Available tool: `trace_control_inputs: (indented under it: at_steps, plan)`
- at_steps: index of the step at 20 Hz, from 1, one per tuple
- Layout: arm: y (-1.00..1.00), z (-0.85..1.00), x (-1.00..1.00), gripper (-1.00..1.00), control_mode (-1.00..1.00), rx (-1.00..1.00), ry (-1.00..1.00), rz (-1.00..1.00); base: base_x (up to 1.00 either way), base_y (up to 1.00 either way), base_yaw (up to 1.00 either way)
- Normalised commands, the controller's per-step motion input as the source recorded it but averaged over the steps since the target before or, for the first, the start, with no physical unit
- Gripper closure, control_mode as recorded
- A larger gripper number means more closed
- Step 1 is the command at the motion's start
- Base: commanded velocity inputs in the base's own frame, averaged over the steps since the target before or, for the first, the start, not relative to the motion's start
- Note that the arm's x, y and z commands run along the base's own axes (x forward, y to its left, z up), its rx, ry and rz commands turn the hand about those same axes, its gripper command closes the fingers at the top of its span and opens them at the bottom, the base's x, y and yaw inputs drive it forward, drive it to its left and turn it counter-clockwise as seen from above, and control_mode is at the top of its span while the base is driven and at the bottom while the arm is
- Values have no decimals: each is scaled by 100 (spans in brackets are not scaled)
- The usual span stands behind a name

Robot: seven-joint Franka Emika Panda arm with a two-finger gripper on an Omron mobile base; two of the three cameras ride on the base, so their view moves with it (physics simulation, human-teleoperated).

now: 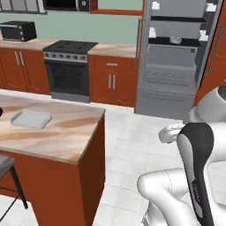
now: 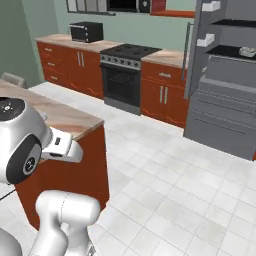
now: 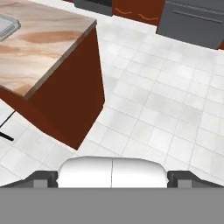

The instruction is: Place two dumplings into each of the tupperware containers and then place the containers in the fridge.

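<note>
A flat pale grey tupperware container (image 1: 31, 119) lies on the island counter (image 1: 66, 137); in the hand view it is cut off at the top left corner (image 3: 6, 26). The fridge (image 1: 176, 57) stands open at the back right, and a small pale tub (image 1: 175, 39) rests on a black shelf, also seen from the other side (image 2: 246, 51). My gripper (image 3: 112, 177) is open with nothing between its wide-set fingertips (image 3: 43, 177). It hangs over the tiled floor beside the island's corner. Apart from those in the fridge tub, the dumplings are out of view.
A black oven (image 1: 69, 73) and red cabinets line the back wall, with a toaster oven (image 1: 18, 31) on the counter. A stool (image 1: 6, 170) stands at the island's near left. White floor tiles (image 2: 170, 175) stretch between island and fridge.
</note>
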Motion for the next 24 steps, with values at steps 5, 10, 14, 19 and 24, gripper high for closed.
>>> trace_control_inputs:
  at_steps: [5, 10, 14, 19, 24]
  plan:
    - [0, 0, 0, -100, 100, 0, 0, 0, -68, 100, -39]
    - [0, 0, 0, -100, 100, 0, 0, 0, -89, 100, -26]
    - [0, 0, 0, -100, 100, 0, 0, 0, -44, 100, -30]
    - [0, 0, 0, -100, 100, 0, 0, 0, -12, 100, -36]
    - [0, 0, 0, -100, 100, 0, 0, 0, 0, 100, -40]
